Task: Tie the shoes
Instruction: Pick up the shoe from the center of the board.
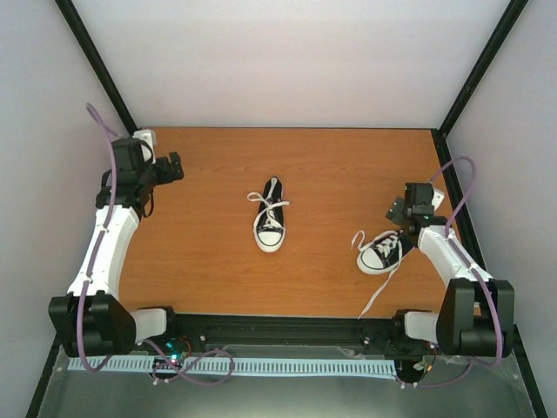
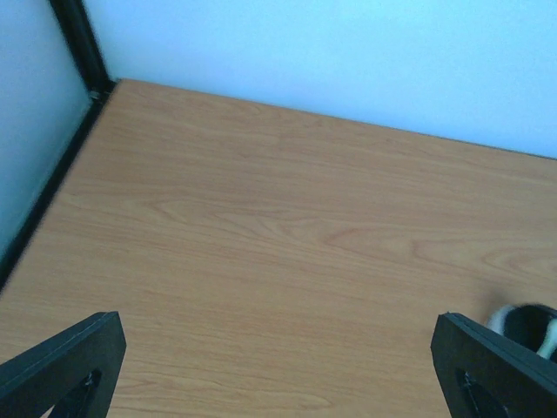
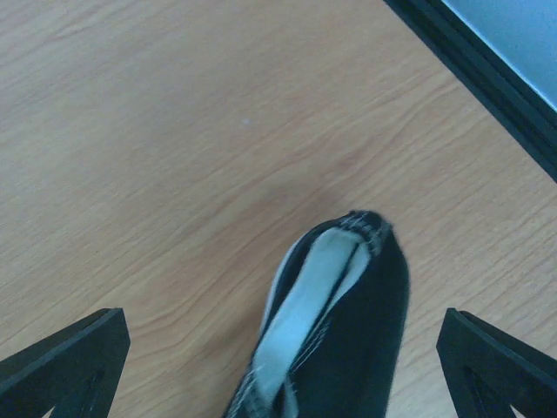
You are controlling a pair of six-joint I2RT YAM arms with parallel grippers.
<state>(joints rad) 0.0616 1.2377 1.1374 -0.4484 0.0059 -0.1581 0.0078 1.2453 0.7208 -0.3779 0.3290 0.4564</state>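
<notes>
**Figure.** Two-arm station, overhead and wrist views. The middle shoe [image 1: 270, 222] lies at the centre of the tabletop [image 1: 200, 261], toe cap toward the near edge. Its laces [image 1: 273, 202] are spread across the tongue, and whether they form a knot is too small to tell. The second shoe [image 1: 380, 252] lies close to the right edge, toward the near-right corner. One loose lace [image 1: 376, 298] trails from it to the near edge.

The left gripper [image 1: 174, 165] hangs by the far-left corner, jaws spread wide and holding nothing. Its wrist view shows bare wood between the fingers [image 2: 65, 366] and only a sliver of the middle shoe at the right border. The right gripper [image 1: 402, 207] hovers just beyond the second shoe's heel, jaws likewise released. In its wrist view the heel opening [image 3: 335, 331] lies between the two fingertips.

Likely hazards:
- (a) The right jaws, descending here, would meet heel canvas rather than lace and could shove or tip the light shoe.
- (b) The loose lace may snag on the arm base [image 1: 416, 326] or slip over the near edge when pulled.
- (c) Pulling one lace with the shoe unpinned would drag the shoe rather than tighten anything.
- (d) The left arm is well apart from both shoes, so no bracing is on hand
</notes>
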